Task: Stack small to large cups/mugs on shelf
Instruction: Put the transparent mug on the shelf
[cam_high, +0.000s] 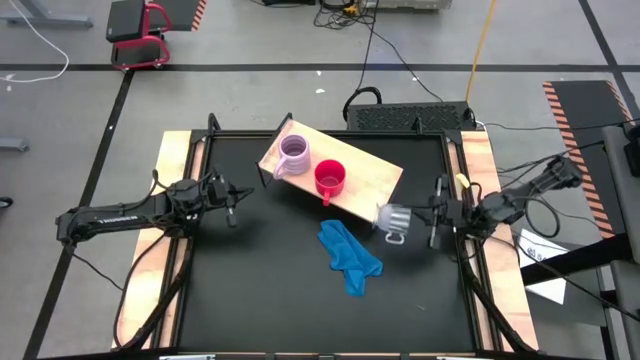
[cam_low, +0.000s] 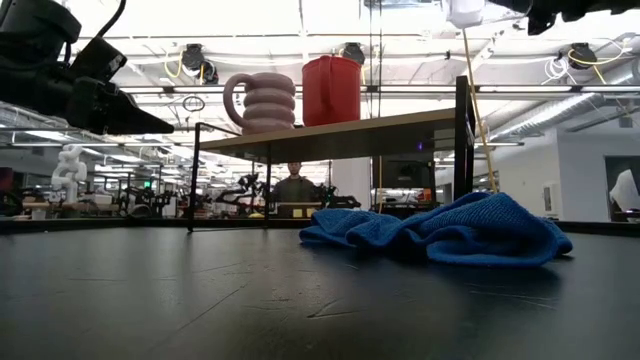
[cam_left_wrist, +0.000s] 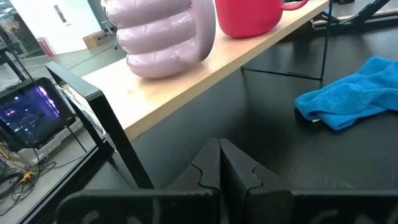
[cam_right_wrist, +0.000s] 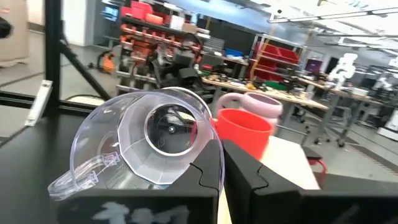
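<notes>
The shelf (cam_high: 372, 182) stands at the table's far middle. A lilac-pink mug (cam_high: 295, 155) and a red mug (cam_high: 330, 178) stand upright on it side by side. My right gripper (cam_high: 418, 222) is shut on the clear cup (cam_high: 392, 217), off the shelf's right end and high above the tabletop; in the low view the cup (cam_low: 465, 10) shows at the top edge. My left gripper (cam_high: 232, 207) hangs shut and empty left of the shelf, its fingers (cam_left_wrist: 205, 171) aimed at the shelf's edge (cam_left_wrist: 186, 93). My right gripper holds the clear cup by its rim (cam_right_wrist: 219, 152), round from the handle (cam_right_wrist: 81, 177). One finger seems to be inside the mouth and one (cam_right_wrist: 249, 177) outside the wall. The fingers come level from the table's right. The cup lies on its side, mouth toward the gripper, lifted clear.
A crumpled blue cloth (cam_high: 350, 257) lies on the black tabletop near the middle, in front of the shelf. Black frame posts (cam_low: 463, 140) stand at the shelf's ends. Wooden side boards (cam_high: 150, 250) flank the table.
</notes>
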